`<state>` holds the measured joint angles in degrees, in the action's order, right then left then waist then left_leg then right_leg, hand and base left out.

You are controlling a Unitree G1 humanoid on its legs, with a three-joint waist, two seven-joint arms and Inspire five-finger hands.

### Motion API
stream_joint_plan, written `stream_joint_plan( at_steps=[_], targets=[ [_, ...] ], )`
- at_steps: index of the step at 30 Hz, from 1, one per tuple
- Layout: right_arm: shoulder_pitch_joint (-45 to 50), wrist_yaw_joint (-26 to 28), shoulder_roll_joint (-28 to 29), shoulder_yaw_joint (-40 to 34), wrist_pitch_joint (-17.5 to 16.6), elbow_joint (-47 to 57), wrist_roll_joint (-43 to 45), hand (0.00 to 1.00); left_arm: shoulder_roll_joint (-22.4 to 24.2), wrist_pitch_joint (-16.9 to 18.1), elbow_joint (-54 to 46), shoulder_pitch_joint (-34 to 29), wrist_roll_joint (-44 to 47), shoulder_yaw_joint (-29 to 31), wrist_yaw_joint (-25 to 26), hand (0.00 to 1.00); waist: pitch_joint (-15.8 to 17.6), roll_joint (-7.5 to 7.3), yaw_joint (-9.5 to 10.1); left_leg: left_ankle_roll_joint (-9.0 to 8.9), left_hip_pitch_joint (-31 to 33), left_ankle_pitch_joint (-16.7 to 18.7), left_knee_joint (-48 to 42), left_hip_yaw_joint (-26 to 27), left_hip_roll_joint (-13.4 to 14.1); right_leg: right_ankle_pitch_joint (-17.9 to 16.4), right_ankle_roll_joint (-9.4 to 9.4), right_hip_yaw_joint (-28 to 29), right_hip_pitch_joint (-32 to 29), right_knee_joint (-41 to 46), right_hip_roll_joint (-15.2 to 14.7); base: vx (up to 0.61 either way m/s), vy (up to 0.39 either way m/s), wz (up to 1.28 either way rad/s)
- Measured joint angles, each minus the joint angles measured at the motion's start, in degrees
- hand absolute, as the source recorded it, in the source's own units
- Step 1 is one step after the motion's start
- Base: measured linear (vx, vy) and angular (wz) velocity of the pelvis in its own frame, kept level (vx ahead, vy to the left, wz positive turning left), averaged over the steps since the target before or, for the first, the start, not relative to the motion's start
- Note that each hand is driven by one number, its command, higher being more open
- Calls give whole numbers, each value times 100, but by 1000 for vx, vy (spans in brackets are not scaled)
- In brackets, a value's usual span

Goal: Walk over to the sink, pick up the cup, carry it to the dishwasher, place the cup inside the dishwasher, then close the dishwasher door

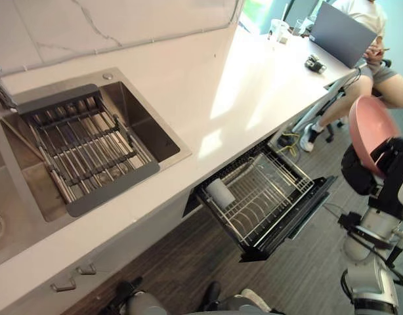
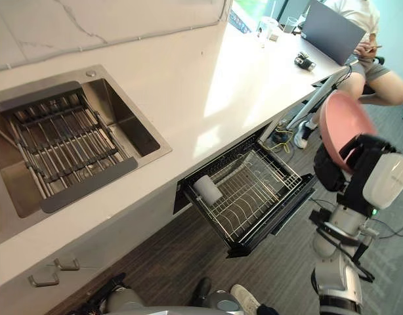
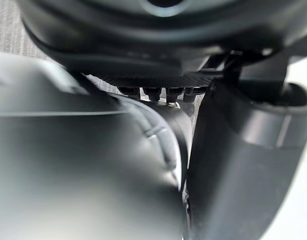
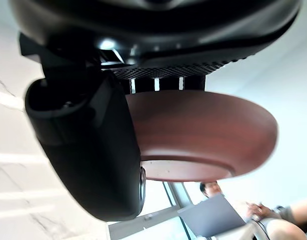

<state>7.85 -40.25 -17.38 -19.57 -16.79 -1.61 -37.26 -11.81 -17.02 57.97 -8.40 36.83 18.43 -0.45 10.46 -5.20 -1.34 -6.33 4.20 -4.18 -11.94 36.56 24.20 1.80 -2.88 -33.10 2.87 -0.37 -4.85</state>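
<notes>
The left hand [image 3: 163, 35] shows from very close in its own wrist view. Its fingers are spread.

The right hand [image 2: 351, 165] is raised at the robot's right, above the wood-patterned floor [image 1: 188, 256]. It pinches a pink bowl [image 2: 340, 126] by the rim, with the thumb [image 4: 91, 150] on one face and the fingers [image 4: 168, 82] on the other. The bowl stands nearly on edge.

Left of that hand, the dishwasher [image 1: 300, 211] is pulled out from under the tabletop [image 1: 208, 85] and stands open. In its wire basket [image 1: 264, 197] a white cup [image 1: 220, 193] lies on its side in the corner nearest the cabinet. It is well apart from both hands.

Further left, the steel sink [image 1: 146, 128] is sunk into the tabletop. A dark slatted rack [image 1: 83, 147] spans it from front to back.

At the far end of the tabletop stands an open laptop [image 1: 339, 33]. A person [image 1: 379, 72] sits behind it.
</notes>
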Motion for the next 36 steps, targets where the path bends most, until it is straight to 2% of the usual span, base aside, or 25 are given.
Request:
stream_joint_plan(
  at_steps=[6,12,19,22,25,27,30,31,33,36],
  targets=[
    [179,637,170,27,1,-26,189,0,77,21,6,-65,8,-44,-25,100,15,77,-42,29,-217,-172,420,-2,-264,34,-52,-80,133,-50,-112,20,90,9],
    [76,1078,171,253,73,-439,220,0,238,19,-125,-72,-109,-179,-257,100,172,333,-36,96,-277,-182,559,-140,-557,96,-175,-236,305,-72,-340,34,119,17],
    [-368,1303,130,496,331,-1376,398,0,283,0,-219,-63,-331,-273,-480,100,251,522,8,151,-204,-169,577,-343,-739,100,-269,-463,400,-68,-492,35,75,18],
    [-613,1321,-178,649,498,-1845,475,0,283,-40,-311,-31,-476,-385,-484,100,331,644,16,195,-111,-165,574,-438,-836,117,-312,-554,383,-60,-568,29,72,19],
    [-1104,1309,-525,655,746,-2245,660,0,297,-144,-346,110,-486,-540,-544,100,497,886,-15,293,149,-216,577,-590,-930,109,-330,-672,168,100,-663,-6,83,24],
    [-1666,1306,-811,660,1033,-2572,687,0,336,-192,-362,225,-483,-557,-643,100,752,1082,-8,373,318,-269,592,-650,-1004,54,-336,-696,-55,345,-796,-36,105,16],
    [-2242,1289,-1095,772,1335,-3005,801,0,344,-199,-408,309,-484,-571,-752,100,998,1206,19,454,423,-327,654,-674,-1100,-27,-341,-683,-289,642,-959,-46,100,8],
    [-2708,1274,-1378,961,1500,-3467,1005,0,344,-191,-432,408,-483,-603,-858,100,1169,1265,50,519,527,-374,725,-675,-1196,-106,-353,-655,-517,912,-1122,-42,92,7],
    [-3029,1256,-1546,1069,1572,-3753,1148,0,343,-181,-439,488,-483,-655,-895,100,1295,1311,59,555,567,-423,807,-673,-1274,-145,-359,-633,-652,1067,-1230,-35,79,7],
    [-3629,1214,-1824,1408,1659,-4233,1296,0,360,-173,-389,690,-483,-796,-968,100,1409,1460,125,650,800,-542,1023,-646,-1473,-259,-393,-541,-1146,1489,-1533,-3,56,6]
  ],
)
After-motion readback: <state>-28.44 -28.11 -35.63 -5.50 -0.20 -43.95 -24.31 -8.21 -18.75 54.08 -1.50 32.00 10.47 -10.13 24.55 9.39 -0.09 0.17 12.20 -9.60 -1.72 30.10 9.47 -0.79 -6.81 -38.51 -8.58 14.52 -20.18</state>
